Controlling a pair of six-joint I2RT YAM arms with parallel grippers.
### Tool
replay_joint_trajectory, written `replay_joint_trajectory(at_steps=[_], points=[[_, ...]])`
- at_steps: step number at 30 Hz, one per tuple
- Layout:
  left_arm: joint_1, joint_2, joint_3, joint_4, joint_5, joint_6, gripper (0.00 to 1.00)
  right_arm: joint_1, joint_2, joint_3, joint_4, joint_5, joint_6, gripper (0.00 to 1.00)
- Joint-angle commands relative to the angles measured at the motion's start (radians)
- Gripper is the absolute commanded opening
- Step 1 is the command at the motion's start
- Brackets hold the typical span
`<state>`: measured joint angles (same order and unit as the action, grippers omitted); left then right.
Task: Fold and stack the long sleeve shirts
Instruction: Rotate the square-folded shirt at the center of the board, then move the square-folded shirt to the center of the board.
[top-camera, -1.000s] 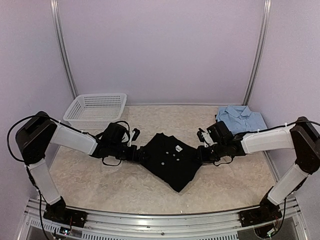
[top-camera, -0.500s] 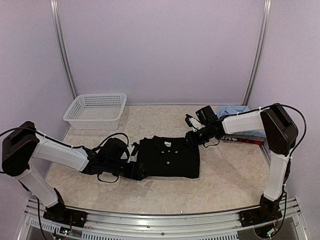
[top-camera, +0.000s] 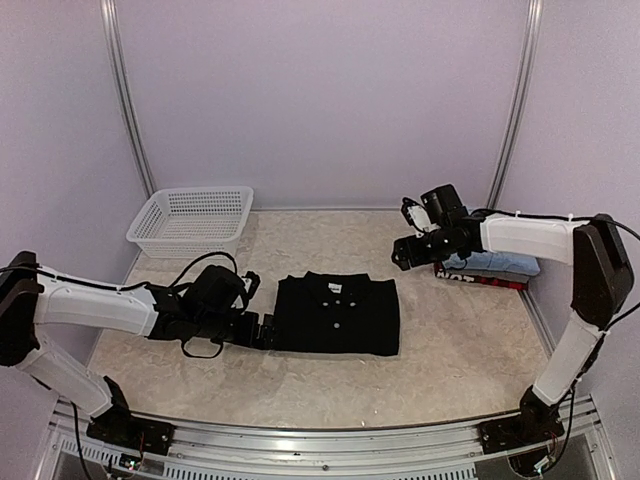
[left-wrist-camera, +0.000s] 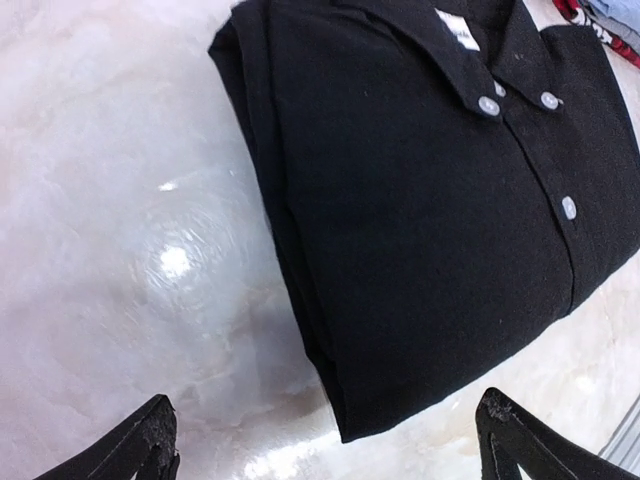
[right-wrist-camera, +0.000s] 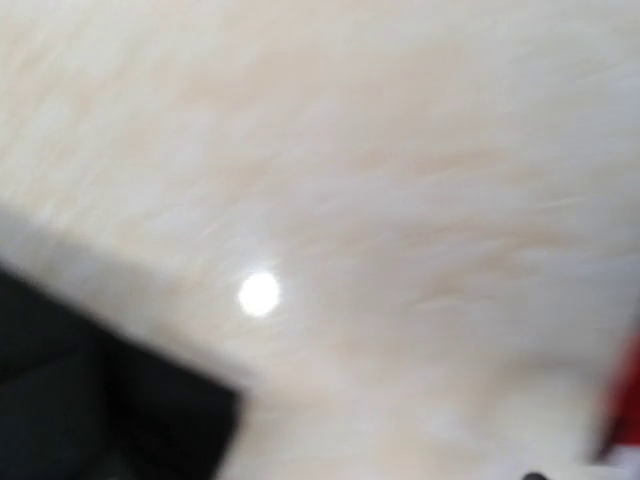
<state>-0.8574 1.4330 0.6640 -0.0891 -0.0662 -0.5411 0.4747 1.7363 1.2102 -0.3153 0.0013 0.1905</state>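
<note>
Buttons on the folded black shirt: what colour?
White buttons; clearest in the left wrist view.

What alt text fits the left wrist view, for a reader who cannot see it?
A folded black shirt with white buttons and a white neck label lies on a pale marbled table. The left arm's two fingers show at the bottom corners, open, not touching it.

The left hand (left-wrist-camera: 328, 448) sits low, jaws wide apart; the right hand (top-camera: 403, 252) hangs raised, its arm outstretched.

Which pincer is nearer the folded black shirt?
Left. The left pincer sits open at the left edge of the black shirt; the right pincer is off beyond its far right corner.
</note>
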Motion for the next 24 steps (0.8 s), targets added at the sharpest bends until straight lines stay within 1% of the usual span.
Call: replay_joint_trajectory(at_steps=[1,6,9,13,17,22,24], points=[[0.011,-0.034,0.063,-0.069,-0.102,0.054,0.99,-0.108,-0.089,-0.009,-0.043,0.122,0.015,0.82],[0.011,-0.020,0.092,-0.061,-0.104,0.071,0.99,-0.294,-0.044,0.072,-0.036,0.103,0.041,0.82],[0.008,-0.001,0.105,-0.056,-0.099,0.075,0.99,-0.400,0.033,0.146,-0.035,0.075,0.064,0.82],[0.002,0.022,0.109,-0.049,-0.098,0.078,0.99,-0.504,0.127,0.218,-0.005,0.001,0.083,0.82],[0.000,0.047,0.106,-0.046,-0.104,0.082,0.99,-0.569,0.260,0.279,-0.024,-0.060,0.090,0.82],[0.000,0.062,0.103,-0.034,-0.104,0.084,0.99,-0.584,0.311,0.231,-0.001,-0.084,0.093,0.82],[0.000,0.073,0.107,-0.032,-0.103,0.087,0.99,-0.583,0.324,0.202,0.011,-0.120,0.096,0.80]])
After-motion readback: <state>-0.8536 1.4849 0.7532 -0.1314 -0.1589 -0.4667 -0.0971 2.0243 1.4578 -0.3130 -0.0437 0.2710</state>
